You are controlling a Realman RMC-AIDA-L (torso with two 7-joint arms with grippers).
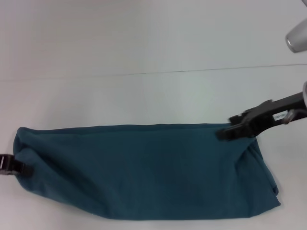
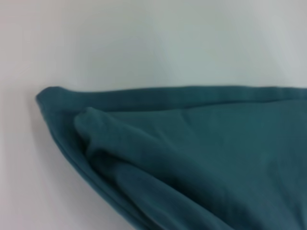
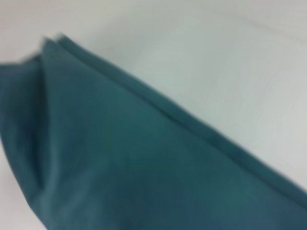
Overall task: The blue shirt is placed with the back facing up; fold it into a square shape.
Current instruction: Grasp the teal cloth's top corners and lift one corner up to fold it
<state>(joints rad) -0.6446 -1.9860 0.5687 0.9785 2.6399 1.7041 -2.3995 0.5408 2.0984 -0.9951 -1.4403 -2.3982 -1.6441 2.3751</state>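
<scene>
The blue shirt (image 1: 144, 172) lies folded into a long band across the near part of the white table (image 1: 144, 48), plain side up. My right gripper (image 1: 225, 132) reaches in from the right and is opening at the band's far right corner, with creases running from it toward the near right end. My left gripper (image 1: 21, 168) shows only as a dark tip at the band's left end, touching the bunched fabric there. The left wrist view shows the layered left corner of the blue shirt (image 2: 192, 158). The right wrist view shows the blue shirt's (image 3: 120, 158) folded edge.
A thin seam line (image 1: 153, 72) crosses the table behind the shirt. A grey part of my right arm (image 1: 297, 38) hangs at the upper right.
</scene>
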